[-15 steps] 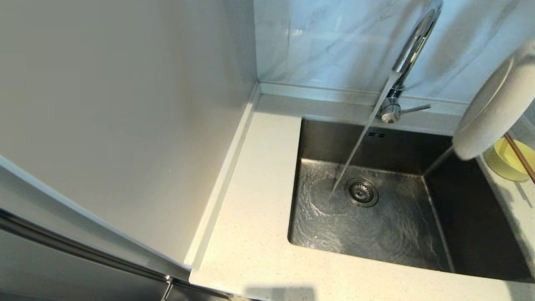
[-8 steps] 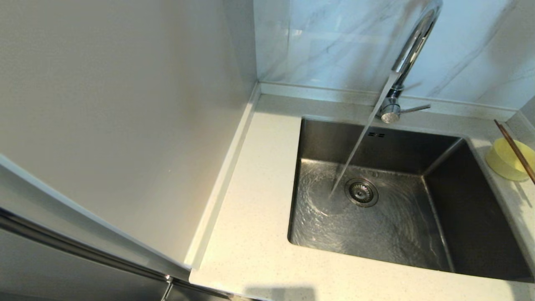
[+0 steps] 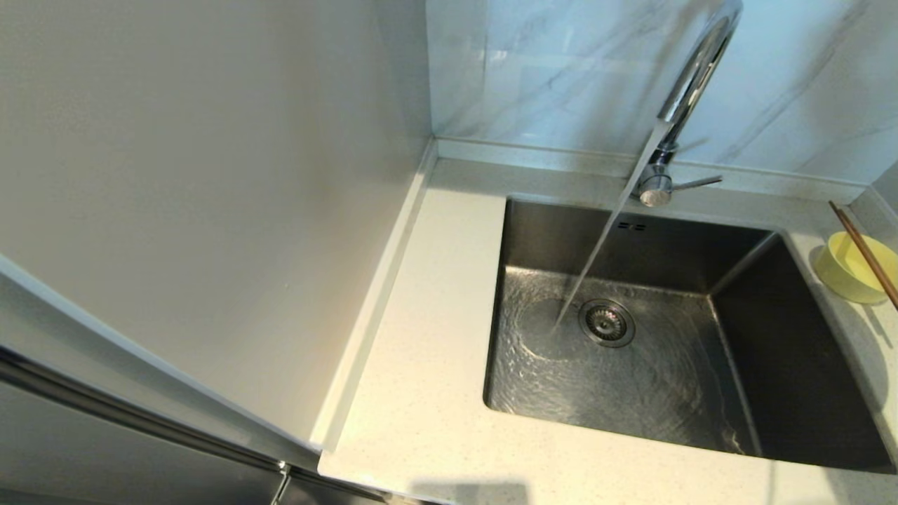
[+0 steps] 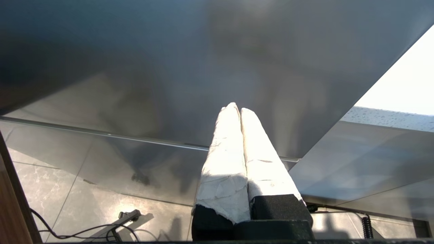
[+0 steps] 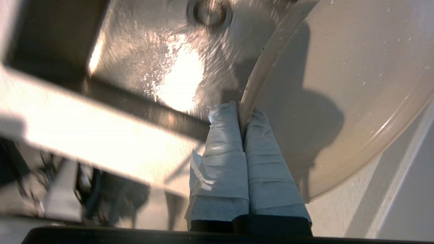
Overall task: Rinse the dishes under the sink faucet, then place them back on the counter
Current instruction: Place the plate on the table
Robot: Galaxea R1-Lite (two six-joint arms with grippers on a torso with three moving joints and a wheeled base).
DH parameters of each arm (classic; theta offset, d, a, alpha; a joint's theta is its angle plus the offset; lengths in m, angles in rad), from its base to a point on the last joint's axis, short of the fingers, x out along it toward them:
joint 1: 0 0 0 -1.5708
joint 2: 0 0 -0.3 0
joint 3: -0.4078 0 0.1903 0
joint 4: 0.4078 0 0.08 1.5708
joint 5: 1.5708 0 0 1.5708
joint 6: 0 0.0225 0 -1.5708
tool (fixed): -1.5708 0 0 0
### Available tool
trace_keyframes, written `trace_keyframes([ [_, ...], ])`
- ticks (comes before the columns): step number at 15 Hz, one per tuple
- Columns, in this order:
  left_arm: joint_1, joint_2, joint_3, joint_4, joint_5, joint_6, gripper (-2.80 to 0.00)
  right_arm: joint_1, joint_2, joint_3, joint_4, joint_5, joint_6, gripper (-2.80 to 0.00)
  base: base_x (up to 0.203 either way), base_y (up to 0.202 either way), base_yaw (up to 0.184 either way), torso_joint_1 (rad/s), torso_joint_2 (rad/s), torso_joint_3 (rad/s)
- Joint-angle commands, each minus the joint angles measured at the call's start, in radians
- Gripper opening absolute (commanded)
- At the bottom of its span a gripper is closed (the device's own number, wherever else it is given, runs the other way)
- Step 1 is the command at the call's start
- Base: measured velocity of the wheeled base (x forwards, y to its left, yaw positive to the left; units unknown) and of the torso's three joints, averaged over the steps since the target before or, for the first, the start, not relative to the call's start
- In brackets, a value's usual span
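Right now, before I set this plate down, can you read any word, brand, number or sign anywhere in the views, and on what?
None can be read.
white plate, shut in the right gripper: plain, only water drops.
faucet: no brand mark seen.
yellow bowl and chopsticks: unmarked.
sink back wall: two small dark slots, not lettering.
left gripper: plain white wrap.

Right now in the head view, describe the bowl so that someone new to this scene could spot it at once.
Start at the grey steel sink basin with the running chrome faucet. Go to the cream speckled counter strip on the basin's right, near the back corner. The small pale yellow bowl stands there, with brown chopsticks slanting across it; it is the only coloured dish there.
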Motion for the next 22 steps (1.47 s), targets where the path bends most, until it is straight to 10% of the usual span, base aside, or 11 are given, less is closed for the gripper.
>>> trace_keyframes([
  [1, 0.0, 0.0, 0.0, 0.0, 0.0, 0.0, -2.8, 0.018, -0.067, 0.132, 0.008, -0.001, -0.074, -2.8, 0.0, 0.0, 0.0, 0.0, 0.0, 0.0],
  [7, 0.0, 0.0, 0.0, 0.0, 0.0, 0.0, -2.8, 0.021, -0.298, 0.592, 0.009, -0.11, -0.338, -2.8, 0.0, 0.0, 0.0, 0.0, 0.0, 0.0],
  [15, 0.0, 0.0, 0.0, 0.0, 0.001, 0.0, -2.8, 0.014, -0.19, 0.909, -0.381, -0.207, -0.351, -2.8, 0.0, 0.0, 0.0, 0.0, 0.0, 0.0],
  [22, 0.0, 0.0, 0.0, 0.0, 0.0, 0.0, -2.8, -0.15, -0.04, 0.94, -0.515, -0.218, -0.355, -2.8, 0.0, 0.0, 0.0, 0.0, 0.0, 0.0],
])
